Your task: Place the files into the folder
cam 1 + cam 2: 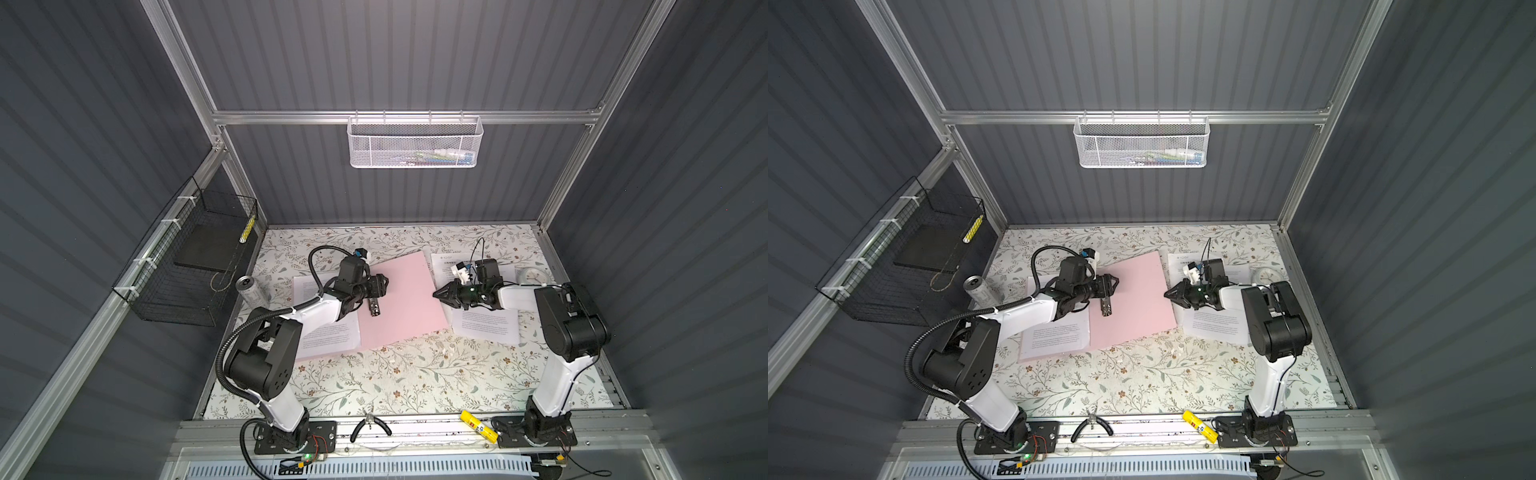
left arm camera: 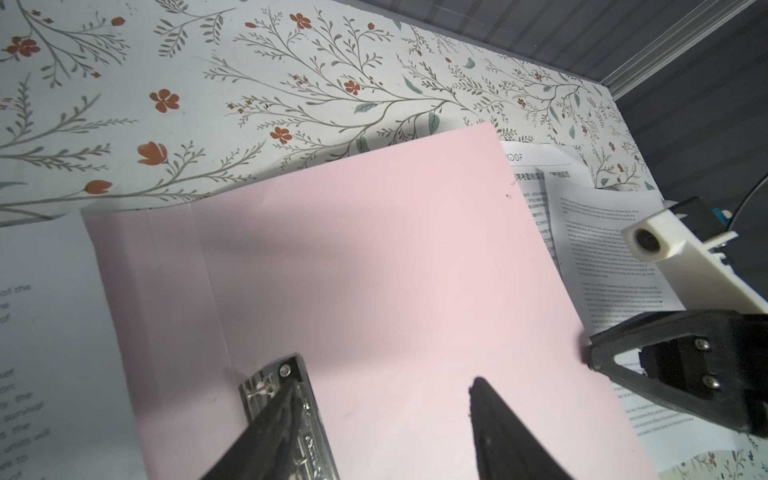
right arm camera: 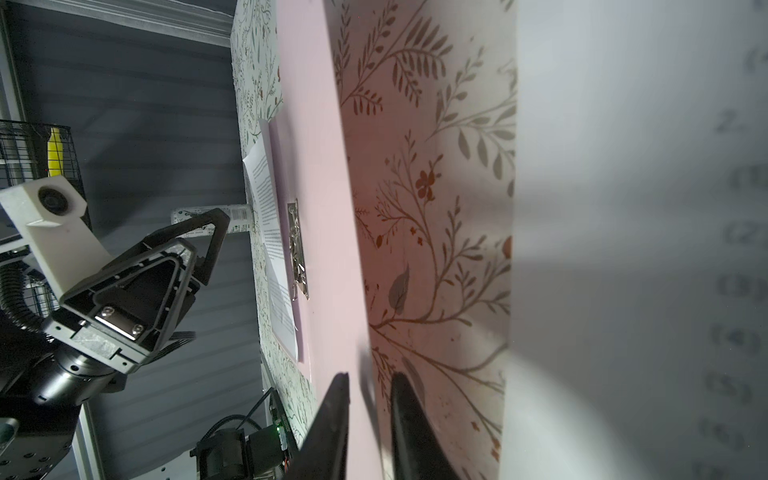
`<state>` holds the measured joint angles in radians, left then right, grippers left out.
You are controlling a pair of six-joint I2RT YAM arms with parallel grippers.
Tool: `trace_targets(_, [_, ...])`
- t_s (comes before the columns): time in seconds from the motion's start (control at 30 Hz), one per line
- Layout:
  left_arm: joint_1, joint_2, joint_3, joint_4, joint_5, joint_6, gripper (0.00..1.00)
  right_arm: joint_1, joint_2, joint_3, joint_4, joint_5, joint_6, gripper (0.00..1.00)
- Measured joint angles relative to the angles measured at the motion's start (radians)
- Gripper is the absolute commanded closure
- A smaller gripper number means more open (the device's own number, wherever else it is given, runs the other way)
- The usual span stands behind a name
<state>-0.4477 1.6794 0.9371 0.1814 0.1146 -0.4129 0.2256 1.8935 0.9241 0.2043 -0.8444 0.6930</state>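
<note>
Folder lies open, right edge lifted, mid-surface in both top views, its long axis running left to right with a slight tilt. The clip strip sits near its fold under the left tool, and the right tool points at its right edge. The loose files lie just beyond that edge, beneath the right arm, which is the nearer one. Another sheet lies on the folder's left leaf. From the left wrist, the left tool stands apart and holds nothing, one finger over the clip strip and the other over bare pink. From the right wrist, the right tool straddles the folder's edge with a narrow gap; whether it is clamped I cannot tell. The next move likely turns on that edge.
</note>
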Motion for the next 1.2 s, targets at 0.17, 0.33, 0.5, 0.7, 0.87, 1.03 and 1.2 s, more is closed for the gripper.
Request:
trace_targets(0.17, [0.002, 0.000, -0.023, 0.000, 0.002, -0.002, 0.34, 0.002, -0.020, -0.042, -0.013, 0.007, 0.013, 0.76])
trace_targets(0.33, [0.011, -0.025, -0.056, -0.009, -0.003, -0.002, 0.34, 0.012, -0.144, -0.028, -0.170, 0.136, -0.026, 0.73])
trace_targets(0.5, [0.018, -0.142, -0.119, -0.047, -0.045, -0.002, 0.34, 0.072, -0.317, 0.065, -0.341, 0.362, -0.096, 0.74])
trace_targets(0.7, [0.030, -0.259, -0.229, -0.084, -0.087, -0.020, 0.40, 0.243, -0.319, 0.205, -0.371, 0.523, -0.136, 0.75])
trace_targets(0.87, [0.043, -0.315, -0.291, -0.141, -0.114, -0.047, 0.51, 0.388, -0.161, 0.327, -0.375, 0.560, -0.153, 0.78])
trace_targets(1.03, [0.053, -0.412, -0.364, -0.175, -0.149, -0.074, 0.50, 0.461, 0.003, 0.437, -0.383, 0.528, -0.151, 0.78])
trace_targets(1.2, [0.070, -0.488, -0.415, -0.225, -0.172, -0.101, 0.50, 0.486, 0.126, 0.536, -0.395, 0.461, -0.140, 0.78])
